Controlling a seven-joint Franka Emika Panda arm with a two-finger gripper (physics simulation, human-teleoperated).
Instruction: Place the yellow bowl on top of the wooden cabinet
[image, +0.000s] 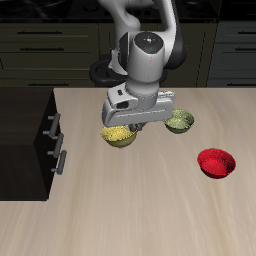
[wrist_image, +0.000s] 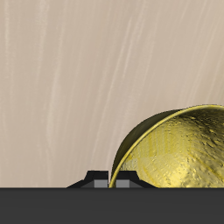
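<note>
The tool (image: 128, 124) points straight down from a bent arm, low over the yellow bowl (image: 119, 135), though whether its fingers grip the rim cannot be told. The bowl sits mid-tabletop (image: 130, 210), beside an olive-green bowl (image: 181, 122). The wooden cabinet (image: 28, 140) stands at the tabletop's side; a red bowl (image: 216, 162) sits nearer the front edge.

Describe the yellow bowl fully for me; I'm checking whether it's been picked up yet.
The yellow bowl is small, round and glossy, with a mottled, pitted inside and a thin bright rim. It sits upright under the gripper, beside the olive-green bowl. The fingers sit at its rim; whether they clamp it, or it has left the table, cannot be told.
</note>
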